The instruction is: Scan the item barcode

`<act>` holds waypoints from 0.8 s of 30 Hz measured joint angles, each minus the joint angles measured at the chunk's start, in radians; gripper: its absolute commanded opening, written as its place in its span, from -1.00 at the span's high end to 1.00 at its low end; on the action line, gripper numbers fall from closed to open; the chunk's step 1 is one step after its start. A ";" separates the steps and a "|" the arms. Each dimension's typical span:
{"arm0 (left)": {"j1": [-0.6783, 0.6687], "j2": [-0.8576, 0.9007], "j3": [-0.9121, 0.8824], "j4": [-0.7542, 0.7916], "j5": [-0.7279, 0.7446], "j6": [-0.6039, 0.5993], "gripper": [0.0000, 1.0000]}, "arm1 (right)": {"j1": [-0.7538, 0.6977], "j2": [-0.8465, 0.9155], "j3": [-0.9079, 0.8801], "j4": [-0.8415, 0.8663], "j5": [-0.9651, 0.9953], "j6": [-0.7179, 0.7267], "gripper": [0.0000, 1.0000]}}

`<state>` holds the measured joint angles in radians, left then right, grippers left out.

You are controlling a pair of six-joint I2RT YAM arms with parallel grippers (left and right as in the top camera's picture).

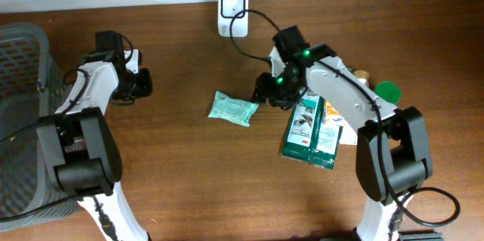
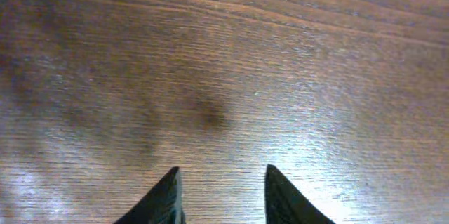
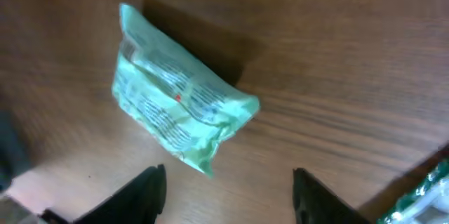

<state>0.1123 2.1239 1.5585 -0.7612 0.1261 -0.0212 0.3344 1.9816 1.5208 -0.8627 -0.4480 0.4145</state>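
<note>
In the middle of the tabletop the pale green packet lies flat, touching nothing else. Seen from overhead, its long axis runs from upper left to lower right, and the lower right end faces the right tool. That tool hovers just beside the packet with its fingers spread wide and nothing between them; the packet sits beyond their tips, printed face up, though the print is too blurred to read. The left tool is well apart at the left, partly open over bare wood and empty. A white scanner sits at the far edge, and a dark green pouch lies to the right.
</note>
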 measured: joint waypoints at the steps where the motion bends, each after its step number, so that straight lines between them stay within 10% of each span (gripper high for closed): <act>1: -0.006 0.000 0.000 0.000 0.000 0.000 0.05 | 0.001 0.003 -0.006 0.025 -0.023 0.012 -0.28; 17: -0.030 0.000 0.000 -0.003 0.000 -0.002 -0.02 | 0.114 0.073 -0.179 0.375 -0.053 0.245 -0.20; 24: -0.030 -0.005 0.003 -0.002 -0.001 -0.002 0.51 | 0.114 0.075 -0.203 0.472 -0.002 0.249 0.71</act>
<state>0.0822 2.1185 1.5612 -0.7635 0.1249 -0.0231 0.4488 2.0567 1.3178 -0.3908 -0.4496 0.6636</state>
